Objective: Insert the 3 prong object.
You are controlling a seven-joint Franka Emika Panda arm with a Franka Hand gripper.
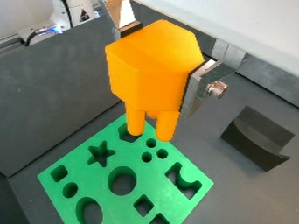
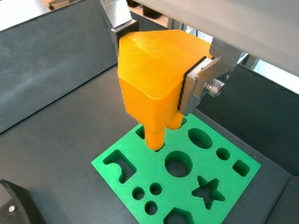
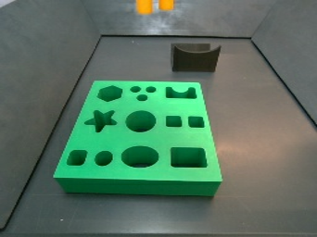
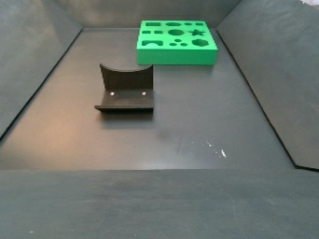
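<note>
Wrist views both show the orange 3 prong object (image 1: pixel 151 77) clamped in the claw (image 1: pixel 163 83), prongs pointing down. One silver finger (image 1: pixel 201 87) presses flat against its side in a wrist view; same finger (image 2: pixel 201 81) seen again in a wrist view; opposite finger partly hidden behind the piece. Held up in the air above the green board (image 1: pixel 126 179), clear of its surface, no prong in any hole. Dark grey block (image 1: pixel 260 136) with a curved notch sits on the counter (image 1: pixel 70 79) off to one side of the board.

Side view, left to right: board (image 3: pixel 141 137) lies flat in the middle of the dark counter (image 3: pixel 266 139), cut with a star, hexagon, circles, squares and three small round holes. Grey block (image 3: pixel 195 56) stands beyond the board's far right corner, apart from it. At the upper edge, only the orange prong tips (image 3: pixel 155 6) poke into view, high above the far end of the board; claw itself out of frame there.

Side view from the opposite end: block (image 4: pixel 125 91) near the centre, board (image 4: pixel 177 43) farther back and to the right, well apart. No claw or orange piece visible there.
</note>
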